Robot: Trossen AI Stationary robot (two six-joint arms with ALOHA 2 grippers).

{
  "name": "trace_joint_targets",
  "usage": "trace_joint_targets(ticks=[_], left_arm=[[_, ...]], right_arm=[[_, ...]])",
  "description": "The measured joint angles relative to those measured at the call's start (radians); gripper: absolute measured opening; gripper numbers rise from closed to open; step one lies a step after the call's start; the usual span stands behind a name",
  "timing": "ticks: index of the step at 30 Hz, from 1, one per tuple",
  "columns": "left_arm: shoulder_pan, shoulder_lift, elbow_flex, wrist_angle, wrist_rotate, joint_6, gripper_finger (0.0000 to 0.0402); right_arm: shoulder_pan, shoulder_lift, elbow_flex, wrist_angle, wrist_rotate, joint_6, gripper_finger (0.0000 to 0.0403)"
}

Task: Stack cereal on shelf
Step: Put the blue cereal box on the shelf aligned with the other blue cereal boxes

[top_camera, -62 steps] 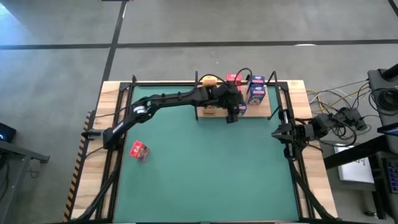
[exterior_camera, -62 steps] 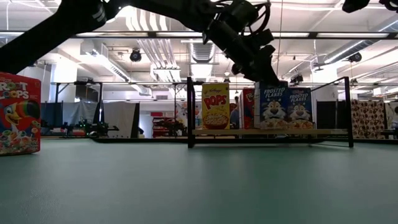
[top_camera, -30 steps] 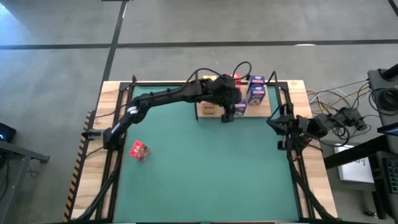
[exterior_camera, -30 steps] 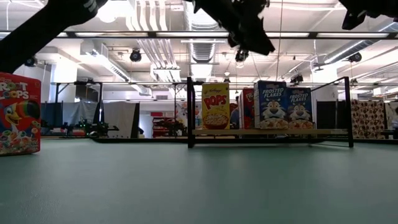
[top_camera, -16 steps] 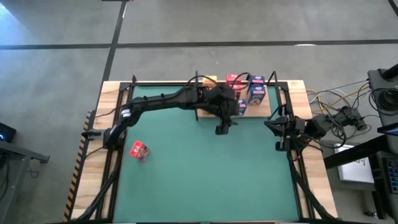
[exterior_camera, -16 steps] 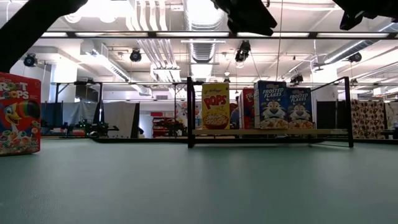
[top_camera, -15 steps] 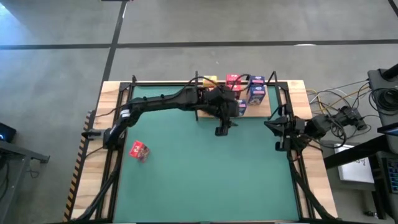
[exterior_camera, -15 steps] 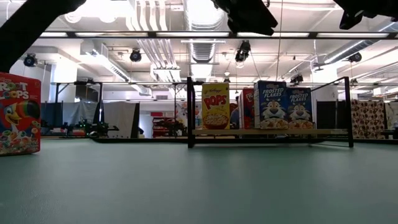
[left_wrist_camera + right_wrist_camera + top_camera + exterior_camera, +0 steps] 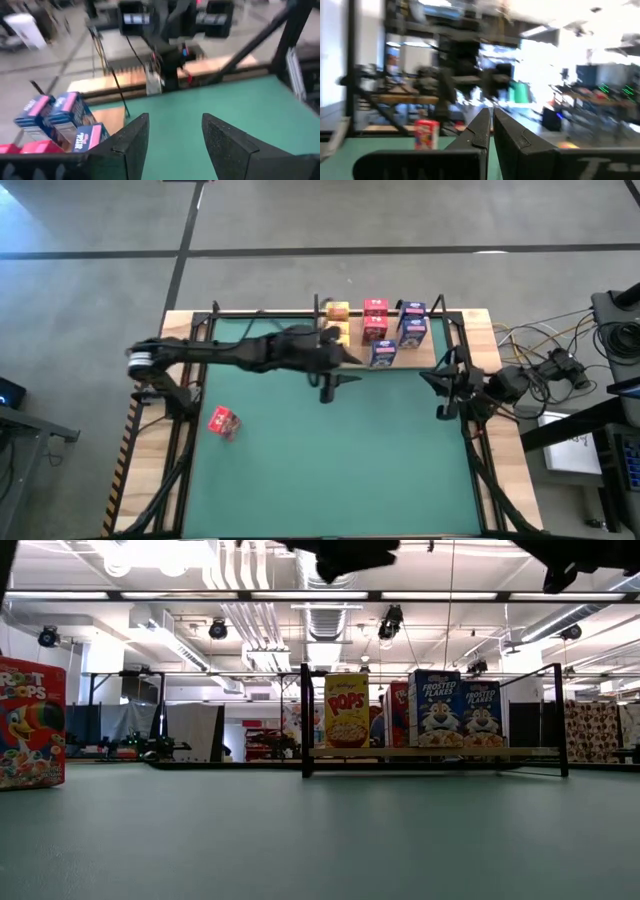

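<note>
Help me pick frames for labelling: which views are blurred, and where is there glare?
Left wrist view: smeared, the blue boxes soft, the open left gripper sharper. Right wrist view: blurred room, washed-out glare upper right, red box hazy behind the shut right gripper. Low view: crisp boxes, bright ceiling lights. High view: even light, clear shelf.

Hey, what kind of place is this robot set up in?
Probably a robotics lab or workshop in an industrial hall: exposed ceiling ducts, a bare concrete floor, and cables beside the green-matted table.
</note>
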Motion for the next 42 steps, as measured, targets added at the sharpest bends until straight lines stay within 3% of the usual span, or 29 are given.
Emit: trace_joint_targets(ticks=[4,8,16,22,26,33,42], left_arm=[[-0.013,-0.126,-0.234,0.222,-0.093,-0.048,0.0167],[-0.013,-0.235,-0.412,0.363,-0.146,-0.063,0.0167],[-0.017,-0.480,-0.609,0.394,-0.151,-0.021,0.0167],[-0.022,-0.687,-0.794,0.454,-0.151,-0.075,0.0167],[-0.022,-0.787,-0.907,0.518,-0.151,-0.124,0.0167],[-0.021,-0.892,-0.939,0.587,-0.152,-0.107,0.0167],[-0.022,-0.930,-0.955,0.567,-0.152,-0.117,0.0167]], right_arm=[[-0.001,0.010,0.046,-0.072,0.111,0.028,0.0012],[-0.004,0.033,0.136,-0.216,0.128,0.105,0.0012],[-0.005,0.148,0.311,-0.473,0.154,0.365,0.0012],[-0.016,0.302,0.402,-0.490,0.155,0.384,0.0012],[-0.045,0.386,0.533,-0.653,0.158,0.428,0.0012],[-0.126,0.502,0.739,-0.948,0.136,0.497,0.0012],[-0.287,0.628,0.932,-1.207,-0.034,0.543,0.0012]])
